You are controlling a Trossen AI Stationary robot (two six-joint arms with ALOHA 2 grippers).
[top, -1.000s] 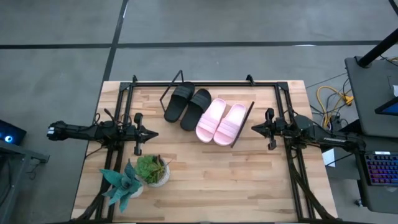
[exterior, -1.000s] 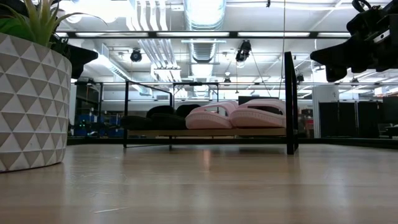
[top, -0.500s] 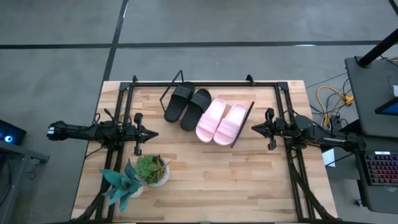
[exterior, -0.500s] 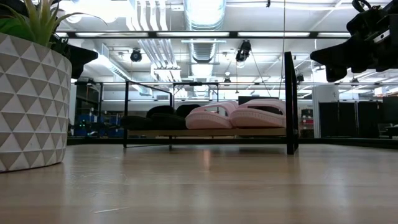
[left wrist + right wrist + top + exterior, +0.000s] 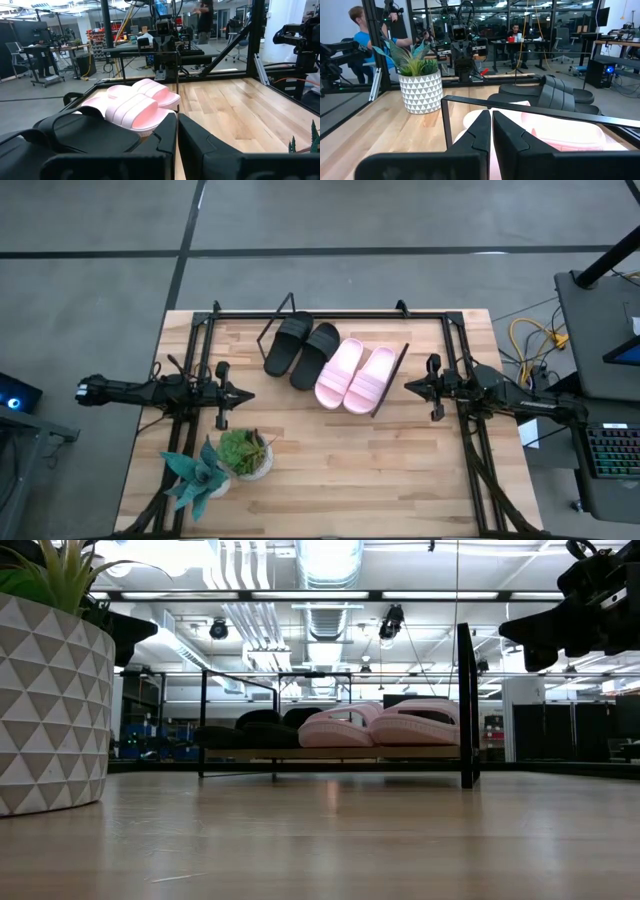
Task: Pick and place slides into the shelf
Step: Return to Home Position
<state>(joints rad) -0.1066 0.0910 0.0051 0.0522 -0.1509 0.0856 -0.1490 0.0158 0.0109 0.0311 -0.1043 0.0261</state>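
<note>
Two black slides (image 5: 301,350) and two pale pink slides (image 5: 356,375) lie side by side, soles down, on the shelf (image 5: 398,370), a light-wood board in a black wire frame at the table's far middle. The low view shows them in a row on the board (image 5: 340,753). My left gripper (image 5: 243,394) hovers shut at the table's left side, pointing level toward the slides. My right gripper (image 5: 409,386) hovers shut at the right side, pointing level at the shelf's end frame (image 5: 520,109). Neither holds anything.
Two potted plants (image 5: 228,462) stand near the table's front left; the white patterned pot (image 5: 50,700) fills the low view's left. Black frame rails (image 5: 330,313) run along the table's far edge and sides. People show in the room beyond.
</note>
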